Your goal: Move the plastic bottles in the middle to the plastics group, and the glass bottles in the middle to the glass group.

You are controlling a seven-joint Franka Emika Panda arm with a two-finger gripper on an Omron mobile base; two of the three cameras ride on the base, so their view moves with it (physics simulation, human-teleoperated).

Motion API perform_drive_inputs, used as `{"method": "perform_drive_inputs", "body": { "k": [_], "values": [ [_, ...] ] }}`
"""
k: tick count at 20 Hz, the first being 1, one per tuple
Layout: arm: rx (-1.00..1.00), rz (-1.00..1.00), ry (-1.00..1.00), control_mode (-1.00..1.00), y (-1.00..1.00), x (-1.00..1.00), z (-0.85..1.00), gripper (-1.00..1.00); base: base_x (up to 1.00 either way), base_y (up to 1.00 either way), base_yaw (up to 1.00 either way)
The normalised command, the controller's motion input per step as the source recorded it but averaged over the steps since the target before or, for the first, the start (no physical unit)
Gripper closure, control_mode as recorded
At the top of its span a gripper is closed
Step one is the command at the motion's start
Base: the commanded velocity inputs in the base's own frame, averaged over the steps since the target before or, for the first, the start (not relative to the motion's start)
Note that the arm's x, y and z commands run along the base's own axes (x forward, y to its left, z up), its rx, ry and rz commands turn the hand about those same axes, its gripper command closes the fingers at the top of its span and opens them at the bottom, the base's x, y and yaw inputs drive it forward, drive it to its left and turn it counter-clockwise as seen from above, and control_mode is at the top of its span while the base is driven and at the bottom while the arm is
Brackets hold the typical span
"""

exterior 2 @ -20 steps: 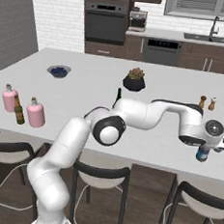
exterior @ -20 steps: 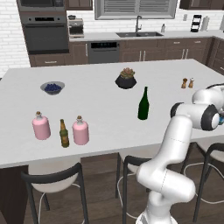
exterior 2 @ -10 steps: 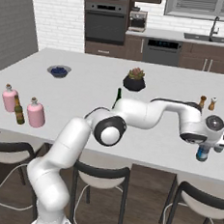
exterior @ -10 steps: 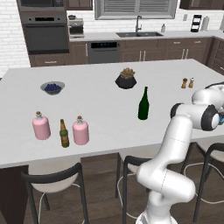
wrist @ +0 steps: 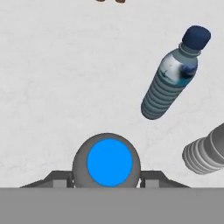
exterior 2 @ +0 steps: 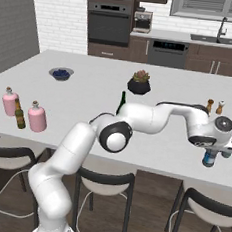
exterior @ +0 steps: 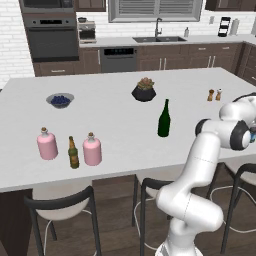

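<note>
Gripper (exterior 2: 211, 152) at far right end of the island counter (exterior: 115, 107), clamped on a small water bottle (wrist: 109, 162). Hand view looks straight down on its blue cap, dark finger parts pressed against both sides of the bottle body. In right base view the bottle's lower part with dark blue label hangs below the hand, at or just above the counter; cannot tell if it touches.

Just beside it in hand view: second ribbed clear bottle with dark blue cap (wrist: 173, 85), standing on the counter, apart from the held one. A grey ribbed bottle (wrist: 205, 151) cut by the right edge of hand view, also apart; cap not visible.

Tall dark green wine bottle (exterior: 164, 119) upright mid-counter, untouched, well apart from the gripper. In right base view only its neck (exterior 2: 122, 101) sticks up behind the arm.

Glass cluster at left near edge of the counter: pink flask (exterior: 47, 144), brown beer bottle (exterior: 73, 153), second pink flask (exterior: 92, 149), all upright in a row, beer bottle between the flasks, just beside the right one. Same three in right base view: flask (exterior 2: 9, 101), beer bottle (exterior 2: 20, 115), flask (exterior 2: 36, 117).

Other items: bowl with dark blue fruit (exterior: 60, 100) at far left of counter, dark pot with a plant (exterior: 144, 90) far centre, two small shakers (exterior: 214, 94) far right. Dark stools (exterior: 60, 210) along the near side.
</note>
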Motion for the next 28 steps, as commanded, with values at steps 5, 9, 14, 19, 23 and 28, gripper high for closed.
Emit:
{"method": "perform_drive_inputs", "body": {
  "k": [5,9,14,19,23,28],
  "values": [
    [0.06,0.0,0.06,-1.0,-0.07,0.07,0.0,1.0,0.0,0.0,0.0],
    [0.04,0.0,0.0,-1.0,-0.06,0.01,0.0,1.0,0.0,0.0,0.0],
    [0.0,0.0,0.0,-1.0,0.0,0.0,-0.03,1.0,0.0,0.0,0.0],
    [0.0,0.0,0.0,-1.0,0.0,0.0,-0.02,-1.0,0.0,0.0,0.0],
    [0.0,0.0,0.0,-1.0,0.0,0.0,0.0,-1.0,0.0,0.0,0.0],
    [0.0,0.0,-0.05,-1.0,0.01,0.0,0.0,-1.0,0.0,0.0,0.0]
  ]
}}
